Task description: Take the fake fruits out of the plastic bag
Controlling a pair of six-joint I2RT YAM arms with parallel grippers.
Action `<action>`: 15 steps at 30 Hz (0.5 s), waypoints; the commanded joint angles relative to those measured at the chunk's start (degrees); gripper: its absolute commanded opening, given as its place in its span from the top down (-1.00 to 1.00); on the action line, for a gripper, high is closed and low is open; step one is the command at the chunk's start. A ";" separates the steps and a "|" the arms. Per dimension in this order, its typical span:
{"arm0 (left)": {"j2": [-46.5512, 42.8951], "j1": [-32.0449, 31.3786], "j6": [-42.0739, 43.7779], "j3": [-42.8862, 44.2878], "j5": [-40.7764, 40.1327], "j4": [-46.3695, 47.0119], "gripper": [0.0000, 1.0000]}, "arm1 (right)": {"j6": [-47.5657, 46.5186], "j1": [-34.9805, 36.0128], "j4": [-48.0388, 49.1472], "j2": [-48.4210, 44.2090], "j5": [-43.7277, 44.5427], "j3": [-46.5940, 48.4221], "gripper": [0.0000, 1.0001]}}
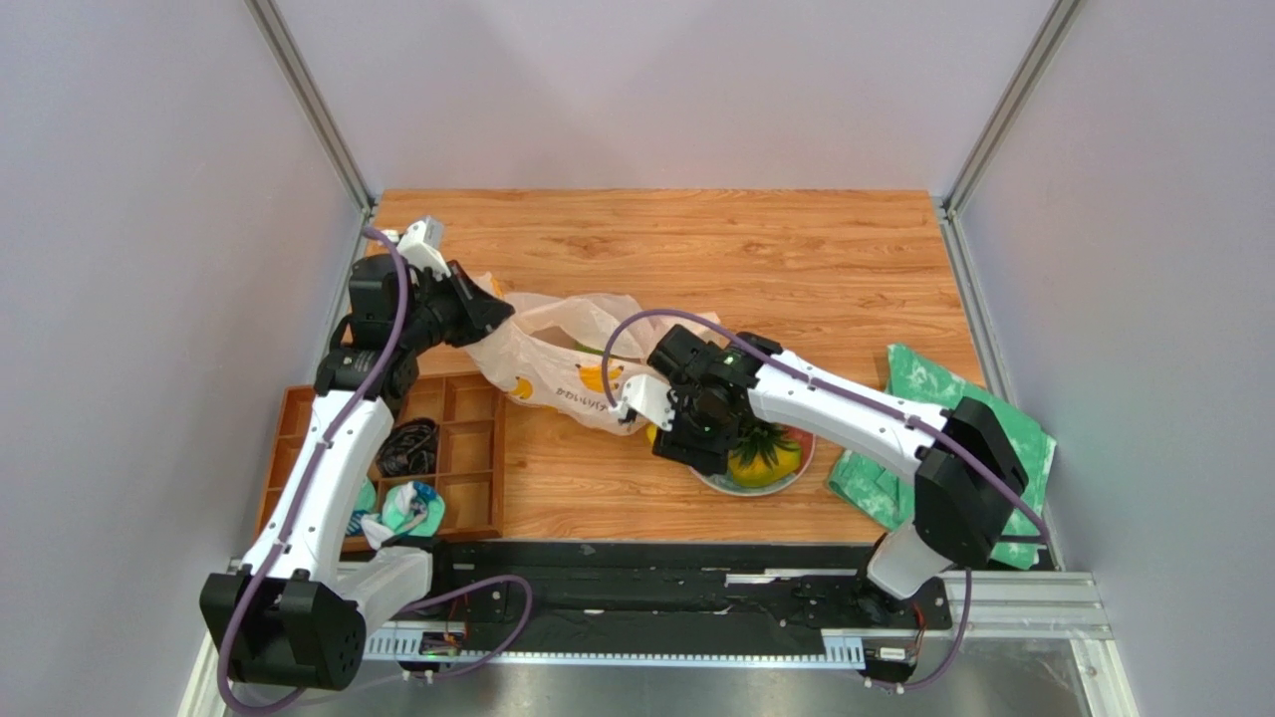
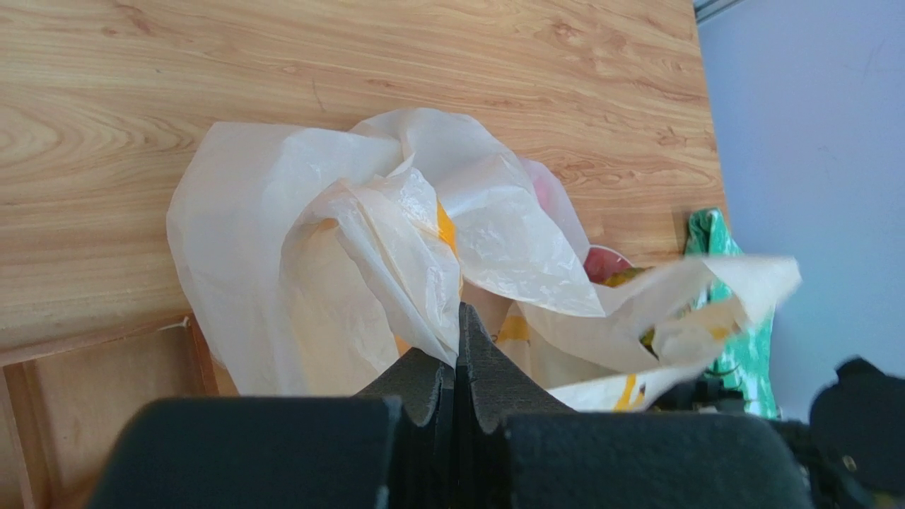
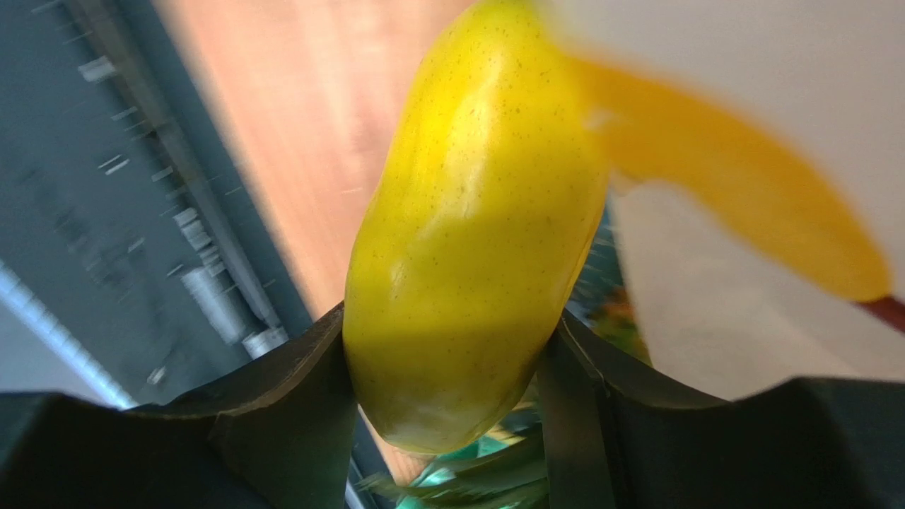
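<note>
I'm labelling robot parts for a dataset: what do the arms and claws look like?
The left arm and right arm have white shells with black joints, and a purple cable running outside each. The left claw and right claw are matt black, with notched fingers.

Left arm's reaching forward along its own side, elbow bent, left gripper [image 2: 459,334] pinched tight on the plastic bag [image 2: 319,233]. Right arm stretches leftward across the middle, right gripper [image 3: 451,361] clamping a yellow mango [image 3: 478,212].
</note>
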 commanded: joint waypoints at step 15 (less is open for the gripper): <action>-3.03 1.15 0.22 -0.29 -0.11 0.63 1.00 | 13.61 -5.42 4.27 8.62 3.29 6.60 -0.69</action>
